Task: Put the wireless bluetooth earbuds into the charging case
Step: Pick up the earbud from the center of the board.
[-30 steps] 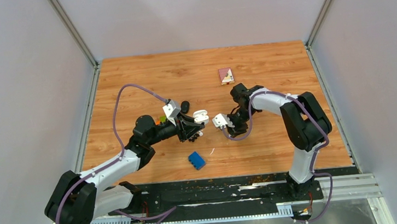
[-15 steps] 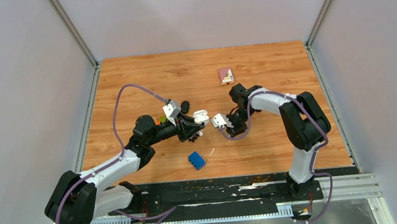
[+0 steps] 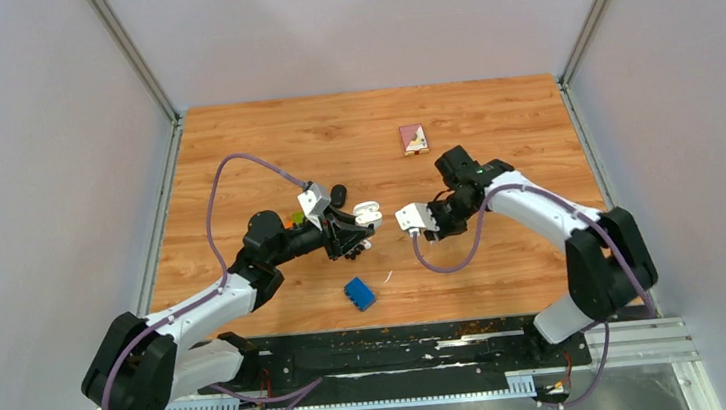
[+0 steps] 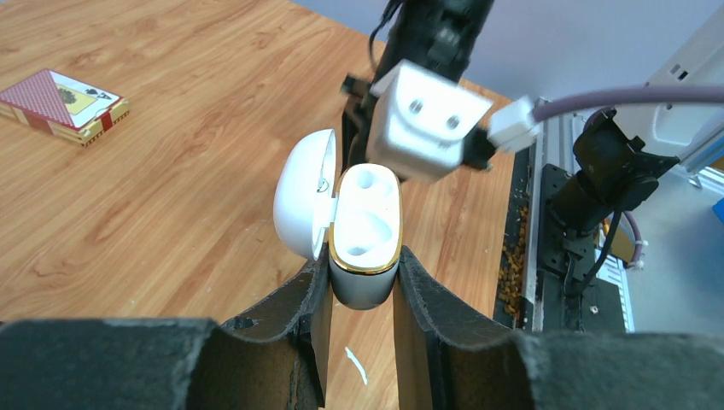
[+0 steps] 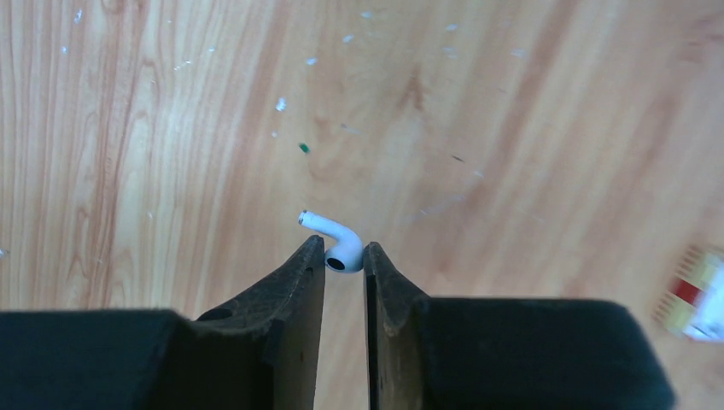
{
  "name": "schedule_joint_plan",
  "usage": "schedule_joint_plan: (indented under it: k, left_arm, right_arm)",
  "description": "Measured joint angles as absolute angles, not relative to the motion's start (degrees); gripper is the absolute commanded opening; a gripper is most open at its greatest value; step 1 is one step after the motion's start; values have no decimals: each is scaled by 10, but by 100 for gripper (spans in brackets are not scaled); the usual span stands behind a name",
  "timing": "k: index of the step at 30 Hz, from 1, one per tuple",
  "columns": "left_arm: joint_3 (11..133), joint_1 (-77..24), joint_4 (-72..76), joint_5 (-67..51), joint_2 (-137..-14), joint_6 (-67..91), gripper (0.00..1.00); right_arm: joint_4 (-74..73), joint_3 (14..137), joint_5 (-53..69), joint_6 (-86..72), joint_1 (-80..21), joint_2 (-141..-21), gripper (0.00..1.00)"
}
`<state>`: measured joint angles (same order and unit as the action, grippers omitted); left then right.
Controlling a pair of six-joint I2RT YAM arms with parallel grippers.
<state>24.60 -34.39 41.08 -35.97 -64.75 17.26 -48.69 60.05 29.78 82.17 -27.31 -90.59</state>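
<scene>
Seen from overhead, two robot arms meet near the middle of a wooden table (image 3: 234, 157).

The left gripper (image 4: 363, 282) is closed on the lower body of a white charging case (image 4: 367, 231) and holds it upright. The case's lid (image 4: 303, 205) is swung open towards 12 o'clock. Both sockets inside the gold-rimmed opening are empty.

The right gripper (image 5: 344, 256) is at 3 o'clock from the case in the overhead view, close to it but not touching. In its wrist view, its two fingers pinch the rounded head of a white earbud (image 5: 329, 229). The earbud's short stem points out towards 10 o'clock, with bare wood behind it. From the left wrist view, the right arm's white camera block hangs just beyond the open case at 1 o'clock. The earbud itself is hidden there.

A red playing-card box (image 3: 413, 139) lies at 1 o'clock from the table's centre, well apart from the arms. A small blue block (image 3: 358, 293) lies at 7 o'clock, with a tiny white scrap (image 3: 387, 276) just beside it.
</scene>
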Motion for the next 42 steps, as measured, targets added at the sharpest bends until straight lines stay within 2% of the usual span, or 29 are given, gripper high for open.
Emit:
schedule_joint_plan:
  k: [11, 19, 22, 30, 42]
  left_arm:
    - [247, -344, 413, -360, -654, 177, 1]
    - [253, -344, 409, -360, -654, 176, 1]
    - [258, -345, 408, -360, -654, 175, 1]
    - [259, -345, 408, -370, -651, 175, 1]
    - [259, -345, 410, -387, -644, 177, 1]
  right_arm:
    - [-507, 688, 226, 795, -299, -738, 9]
    - [-502, 712, 104, 806, -470, -639, 10]
    - [-486, 710, 48, 812, -518, -627, 11]
    - [-423, 688, -36, 837, -559, -633, 11]
    - [-332, 653, -48, 848, -591, -645, 11]
